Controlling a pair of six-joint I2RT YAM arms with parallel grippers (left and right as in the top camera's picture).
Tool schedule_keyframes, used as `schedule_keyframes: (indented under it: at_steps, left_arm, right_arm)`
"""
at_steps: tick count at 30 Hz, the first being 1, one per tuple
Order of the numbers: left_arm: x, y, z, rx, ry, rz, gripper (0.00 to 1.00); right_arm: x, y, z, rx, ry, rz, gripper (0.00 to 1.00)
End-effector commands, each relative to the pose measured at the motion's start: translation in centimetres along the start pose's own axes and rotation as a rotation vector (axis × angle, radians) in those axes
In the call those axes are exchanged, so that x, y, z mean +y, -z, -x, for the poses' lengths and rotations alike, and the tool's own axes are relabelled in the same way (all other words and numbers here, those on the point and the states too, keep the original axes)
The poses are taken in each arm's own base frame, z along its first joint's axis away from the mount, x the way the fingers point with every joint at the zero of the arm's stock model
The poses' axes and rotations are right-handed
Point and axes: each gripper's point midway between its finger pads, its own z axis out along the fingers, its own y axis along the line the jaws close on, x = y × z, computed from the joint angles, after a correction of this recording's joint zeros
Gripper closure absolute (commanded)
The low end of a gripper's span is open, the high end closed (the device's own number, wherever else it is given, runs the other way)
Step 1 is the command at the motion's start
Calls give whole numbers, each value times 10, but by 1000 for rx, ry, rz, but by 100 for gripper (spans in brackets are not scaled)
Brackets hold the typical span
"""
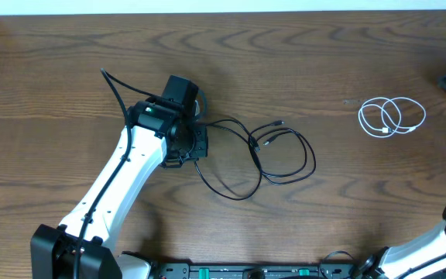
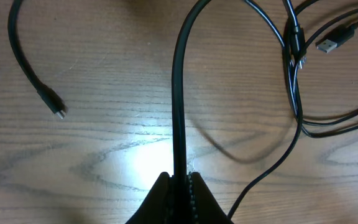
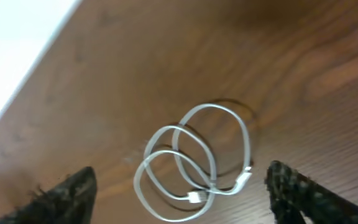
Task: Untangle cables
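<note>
Dark wood tabletop (image 1: 324, 46) carries two looped black cables (image 1: 265, 143) near the middle, crossing each other, and a coiled white cable (image 1: 393, 132) well apart to the right. At the loops' left side the left hand (image 2: 179, 180) is clenched on one black strand. Over the white cable the right hand (image 3: 180, 171) hangs released, fingers spread, not touching it.

The left arm (image 1: 118, 174) is a long white tube with a thin black line down it. A small green light (image 1: 149, 109) glows on its black, boxy end. Right by the light a thin black wire (image 1: 113, 84) pokes out. At the far end from the light sits a fat black joint (image 1: 56, 248). The left fingers (image 2: 204, 202) are black with tiny ridges. The right arm (image 1: 420, 246), far from the light, is white and black too.
</note>
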Motion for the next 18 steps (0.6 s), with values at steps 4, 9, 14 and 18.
schedule_keyframes:
  at_steps: [4, 9, 14, 18]
  left_arm:
    - [2, 0, -2, 1, 0, 11, 93]
    - [2, 0, -2, 1, 3, 11, 93]
    - [2, 0, -2, 1, 3, 10, 92]
    - [2, 0, -2, 1, 3, 11, 93]
  right_arm:
    - [-41, -36, -29, 110, 41, -88, 11]
    - [-60, -61, -53, 192, -8, -92, 18]
    - [-64, -82, -66, 236, -34, -46, 26]
    - [-53, -95, -71, 252, -35, 20, 40]
